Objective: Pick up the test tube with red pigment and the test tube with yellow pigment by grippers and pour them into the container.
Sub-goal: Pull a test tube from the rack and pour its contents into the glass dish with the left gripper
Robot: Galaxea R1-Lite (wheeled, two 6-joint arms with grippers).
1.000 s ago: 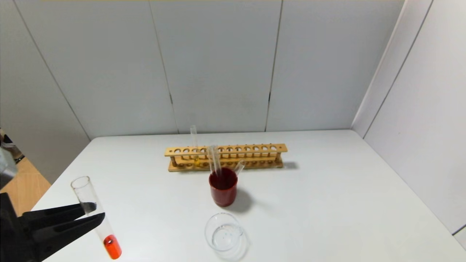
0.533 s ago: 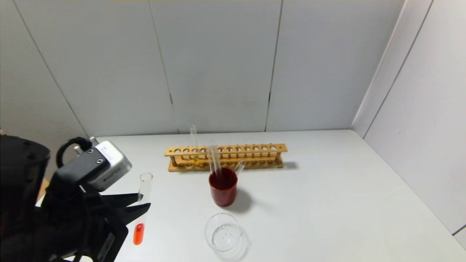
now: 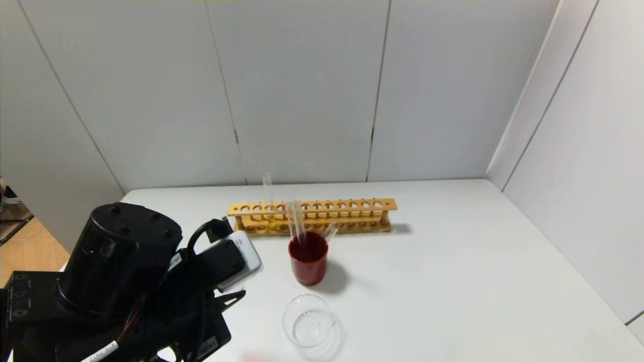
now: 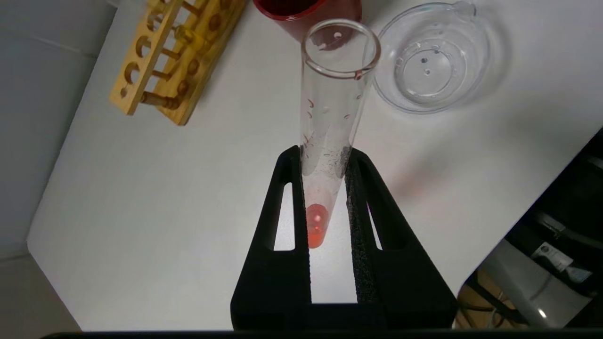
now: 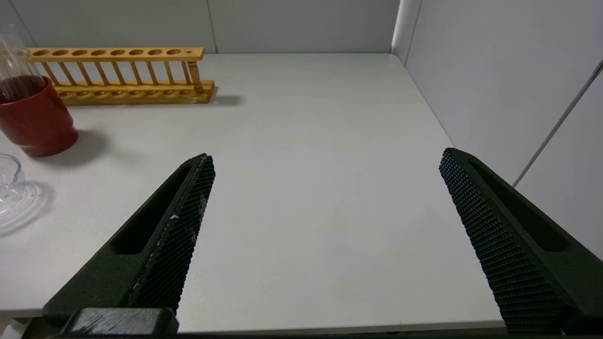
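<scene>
My left gripper (image 4: pixel 325 155) is shut on the test tube with red pigment (image 4: pixel 330 122), whose orange-red liquid sits at its rounded bottom between the fingers. In the head view the left arm (image 3: pixel 126 281) fills the lower left and hides this tube. The container (image 3: pixel 309 322), a clear glass beaker, stands at the table's front, just right of the left gripper; it also shows in the left wrist view (image 4: pixel 431 66). The test tube with yellow pigment (image 3: pixel 268 198) stands upright in the wooden rack (image 3: pixel 312 216). My right gripper (image 5: pixel 325 160) is open and empty above the table's front right.
A dark red cup (image 3: pixel 308 259) holding clear colourless tubes (image 3: pixel 296 221) stands between the rack and the container. The white table (image 3: pixel 453 281) is walled at the back and right. The cup (image 5: pixel 33 117) and rack (image 5: pixel 118 75) also show in the right wrist view.
My left arm has swung right and forward with the red tube, from the table's front left corner toward the container. The arm now hides the tube in the head view.
</scene>
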